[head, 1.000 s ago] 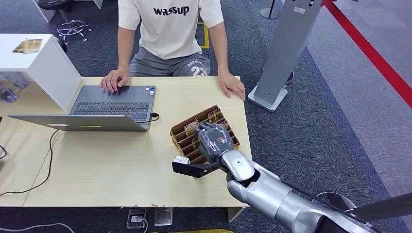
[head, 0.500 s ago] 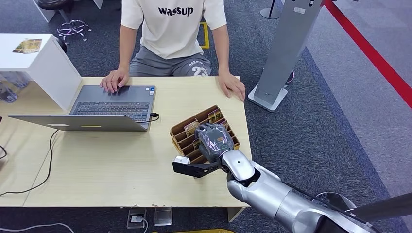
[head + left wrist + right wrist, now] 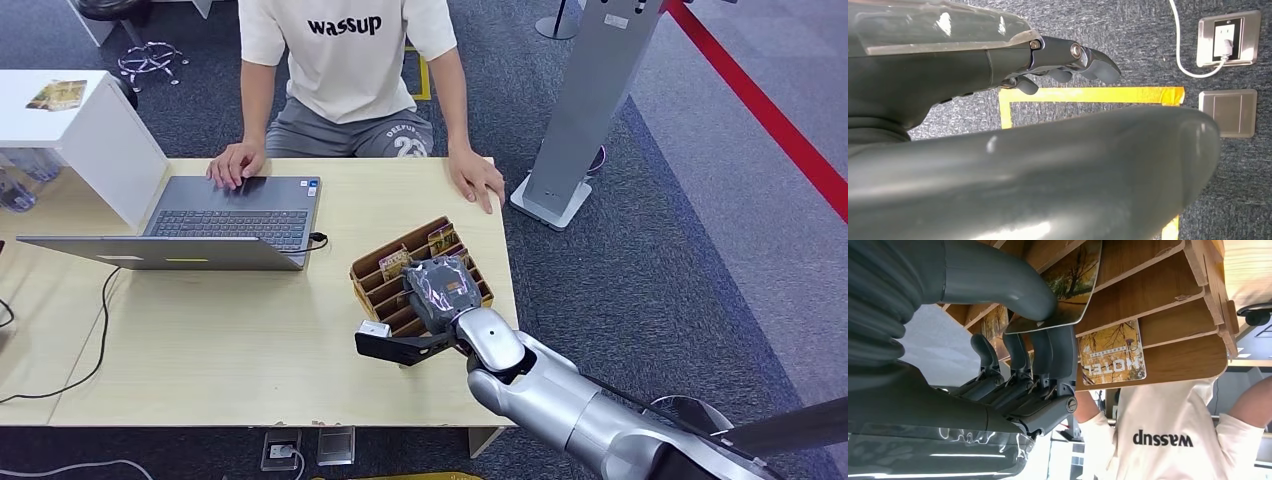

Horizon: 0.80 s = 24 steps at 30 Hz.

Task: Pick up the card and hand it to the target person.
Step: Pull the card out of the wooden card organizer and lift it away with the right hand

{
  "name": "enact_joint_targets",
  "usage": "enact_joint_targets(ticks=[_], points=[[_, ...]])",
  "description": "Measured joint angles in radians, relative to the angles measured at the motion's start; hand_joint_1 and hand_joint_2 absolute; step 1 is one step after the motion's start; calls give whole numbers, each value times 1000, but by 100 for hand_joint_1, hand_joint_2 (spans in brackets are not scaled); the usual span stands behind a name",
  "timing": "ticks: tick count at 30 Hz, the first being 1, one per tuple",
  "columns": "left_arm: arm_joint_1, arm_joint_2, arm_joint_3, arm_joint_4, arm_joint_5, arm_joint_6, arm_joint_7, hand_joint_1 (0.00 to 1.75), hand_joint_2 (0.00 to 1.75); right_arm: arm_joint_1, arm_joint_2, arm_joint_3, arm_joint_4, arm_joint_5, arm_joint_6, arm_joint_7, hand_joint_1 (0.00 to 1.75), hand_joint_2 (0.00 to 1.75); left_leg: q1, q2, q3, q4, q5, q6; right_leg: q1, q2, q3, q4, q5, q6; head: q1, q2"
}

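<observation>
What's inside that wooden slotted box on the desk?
The wooden rack holds picture cards standing in its slots; one card reads "MOTEL". The right hand pinches another card and covers several slots, so their contents stay hidden.

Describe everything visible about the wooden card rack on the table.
The card rack is a light-brown slotted box, seemingly of thin wood, set askew near the table's right edge. Stepped dividers form rows; a few autumn-tree cards stand in them, one printed MOTEL. The right hand reaches into it, thumb and fingers pinching one card.
</observation>
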Motion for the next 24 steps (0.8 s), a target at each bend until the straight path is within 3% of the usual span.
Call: enact_joint_targets(ticks=[19,24], points=[[0,0,0,0,-3,-6,-22,0,0,-1,1,0,0,-15,10,-16,140,175,0,0,0,0,0,0,0,0,0,0,0,0,0,0],[2,1,0,0,7,-6,-23,0,0,-16,3,0,-13,-63,60,-14,140,175,0,0,0,0,0,0,0,0,0,0,0,0,0,0]])
